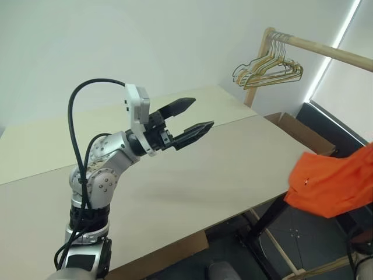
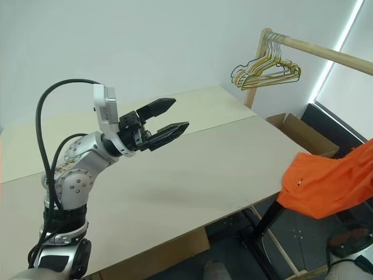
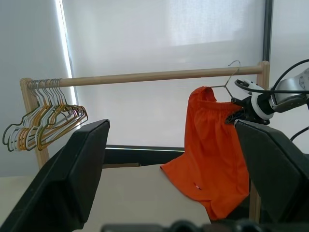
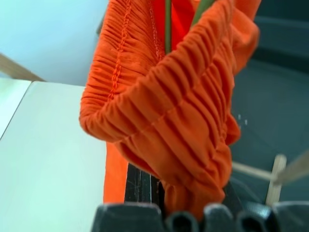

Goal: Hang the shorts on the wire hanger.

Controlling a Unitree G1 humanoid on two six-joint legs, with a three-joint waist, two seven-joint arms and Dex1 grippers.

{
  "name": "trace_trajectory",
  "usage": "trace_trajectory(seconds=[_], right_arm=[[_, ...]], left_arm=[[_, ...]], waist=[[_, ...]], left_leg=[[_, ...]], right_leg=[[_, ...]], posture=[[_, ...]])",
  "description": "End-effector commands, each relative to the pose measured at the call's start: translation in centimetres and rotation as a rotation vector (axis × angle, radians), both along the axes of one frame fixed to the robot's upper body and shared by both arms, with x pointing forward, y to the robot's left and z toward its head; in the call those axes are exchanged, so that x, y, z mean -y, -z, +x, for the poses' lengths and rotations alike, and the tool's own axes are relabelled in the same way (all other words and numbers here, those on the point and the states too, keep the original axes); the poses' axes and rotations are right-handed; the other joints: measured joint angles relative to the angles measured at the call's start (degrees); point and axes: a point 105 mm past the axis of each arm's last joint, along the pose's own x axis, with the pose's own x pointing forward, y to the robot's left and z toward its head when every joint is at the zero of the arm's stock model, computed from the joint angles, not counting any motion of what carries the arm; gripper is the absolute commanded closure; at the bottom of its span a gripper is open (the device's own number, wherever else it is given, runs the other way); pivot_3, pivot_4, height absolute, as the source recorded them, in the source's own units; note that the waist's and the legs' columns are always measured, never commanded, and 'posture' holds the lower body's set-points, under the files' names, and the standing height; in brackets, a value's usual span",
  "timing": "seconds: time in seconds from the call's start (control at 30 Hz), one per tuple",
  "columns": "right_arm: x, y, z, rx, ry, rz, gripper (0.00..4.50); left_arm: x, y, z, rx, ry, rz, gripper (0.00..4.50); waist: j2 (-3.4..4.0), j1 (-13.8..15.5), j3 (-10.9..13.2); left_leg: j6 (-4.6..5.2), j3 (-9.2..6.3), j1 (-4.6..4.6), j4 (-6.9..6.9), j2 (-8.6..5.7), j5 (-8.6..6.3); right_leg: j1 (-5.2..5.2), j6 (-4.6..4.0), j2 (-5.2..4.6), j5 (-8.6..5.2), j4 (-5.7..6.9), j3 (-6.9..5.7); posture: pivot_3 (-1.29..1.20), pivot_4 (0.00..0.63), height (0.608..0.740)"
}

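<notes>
The shorts (image 3: pixel 212 154), threaded on the wire hanger (image 3: pixel 231 77), hang just below the wooden rail (image 3: pixel 145 76) beyond the table's (image 1: pixel 221 169) far right corner, their gathered waistband pinched in the clenched right gripper (image 3: pixel 237 112). The left gripper (image 1: pixel 192 119) hovers above the table, jaws released and empty. A bunch of gold hangers (image 1: pixel 268 71) hangs at the rail's other end.

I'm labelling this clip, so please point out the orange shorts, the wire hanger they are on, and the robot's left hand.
shorts (image 3: pixel 212 159): left wrist view, on the hanging fabric.
wire hanger (image 3: pixel 235 67): left wrist view, on its hook by the rail.
left hand (image 1: pixel 193 117): left eye view, midway between the open fingertips.
</notes>
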Motion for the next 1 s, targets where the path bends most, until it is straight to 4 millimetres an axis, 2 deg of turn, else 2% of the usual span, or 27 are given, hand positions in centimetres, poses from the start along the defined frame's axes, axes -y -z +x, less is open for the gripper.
trace_trajectory(seconds=[0.03, 0.2, 0.23, 0.27, 0.47, 0.6, 0.63, 0.67, 0.8, 0.87, 0.93, 1.0], right_arm=[[0.3, 0.2, 0.1, -0.019, 0.026, 0.045, 4.5], [0.0, 1.3, 0.2, -0.064, 0.031, 0.05, 4.5], [0.0, 1.2, 0.2, -0.069, 0.034, 0.041, 3.91], [0.0, 1.1, 0.2, -0.079, 0.039, 0.022, 3.7], [1.0, -1.0, -0.9, -0.147, 0.153, -0.216, 1.55], [1.7, -4.6, -1.5, -0.133, 0.319, -0.484, 0.21], [1.6, -5.9, -1.5, -0.12, 0.355, -0.57, 0.01], [1.4, -6.9, -1.5, -0.103, 0.381, -0.638, 0.01], [-0.7, -11.5, -1.6, 0.004, 0.521, -0.948, 0.01], [-2.6, -13.2, -1.6, 0.055, 0.593, -1.099, 0.01], [-6.6, -15.0, -0.2, 0.189, 0.56, -1.266, 0.01], [-10.8, -15.7, 1.7, 0.34, 0.442, -1.391, 0.01]], left_arm=[[-0.2, -1.0, -0.6, 0.047, -0.005, -0.009, 0.01], [-0.4, -0.9, -0.7, 0.043, -0.018, -0.002, 0.01], [-0.5, -0.9, -0.7, 0.043, -0.02, -0.002, 0.0], [-0.5, -0.9, -0.8, 0.042, -0.023, -0.001, 0.0], [-0.8, -1.0, -0.9, 0.042, -0.037, 0.005, 0.0], [-0.9, -1.1, -0.9, 0.043, -0.045, 0.008, 0.0], [-0.9, -1.1, -0.9, 0.043, -0.048, 0.01, 0.0], [-1.0, -1.1, -0.9, 0.043, -0.05, 0.012, 0.0], [-1.2, -1.1, -0.8, 0.043, -0.067, 0.016, 0.0], [-1.4, -1.1, -0.7, 0.043, -0.077, 0.014, 0.0], [-1.6, -1.0, -0.7, 0.044, -0.097, 0.015, 0.0], [-1.9, -0.8, -0.7, 0.051, -0.121, 0.018, 0.0]], waist=[[0.0, 0.0, 0.0], [-0.01, 0.2, 0.0], [-0.04, 0.4, 0.0], [-0.04, 0.4, 0.0], [0.15, 1.3, 0.1], [0.17, 2.1, 0.1], [0.18, 2.1, 0.1], [0.2, 2.2, 0.1], [0.2, 2.3, 0.1], [0.18, 2.5, 0.1], [0.16, 2.5, 0.1], [0.14, 2.4, 0.1]], left_leg=[[0.0, 0.0, 0.01, -0.05, 0.0, 0.0], [0.04, -0.03, 0.1, -0.24, 0.0, -0.02], [0.04, -0.03, 0.1, -0.24, -0.01, -0.02], [0.05, -0.03, 0.1, -0.24, -0.01, -0.03], [0.03, -0.03, 0.1, -0.29, -0.03, -0.02], [-0.03, -0.02, 0.11, -0.31, -0.03, 0.01], [-0.05, 0.0, 0.11, -0.31, -0.04, 0.02], [-0.06, 0.0, 0.12, -0.31, -0.04, 0.03], [-0.17, 0.02, 0.12, -0.35, -0.04, 0.09], [-0.22, 0.02, 0.12, -0.39, -0.04, 0.12], [-0.53, 0.04, 0.11, -0.41, -0.04, 0.29], [-0.55, 0.14, 0.12, -0.46, -0.05, 0.3]], right_leg=[[0.08, 0.01, 0.0, 0.01, -0.08, 0.0], [0.35, 0.12, 0.03, 0.04, -0.38, 0.04], [0.35, 0.14, 0.02, 0.04, -0.39, 0.04], [0.36, 0.16, 0.02, 0.04, -0.4, 0.04], [0.34, 0.25, 0.0, 0.01, -0.38, 0.07], [0.31, 0.43, 0.01, -0.1, -0.37, 0.07], [0.3, 0.46, 0.01, -0.12, -0.37, 0.09], [0.3, 0.46, 0.01, -0.12, -0.37, 0.1], [0.25, 0.48, 0.02, -0.14, -0.34, 0.11], [0.23, 0.51, 0.03, -0.15, -0.34, 0.11], [0.21, 0.51, 0.02, -0.15, -0.35, 0.13], [0.12, 0.55, 0.03, -0.17, -0.32, 0.27]], posture=[[-0.24, 0.0, 0.74], [-0.22, 0.0, 0.74], [-0.22, 0.0, 0.74], [-0.22, 0.0, 0.74], [-0.2, 0.0, 0.74], [-0.19, 0.0, 0.74], [-0.18, 0.0, 0.74], [-0.18, 0.0, 0.74], [-0.16, 0.0, 0.74], [-0.15, 0.0, 0.74], [-0.13, 0.0, 0.74], [-0.11, 0.0, 0.74]])
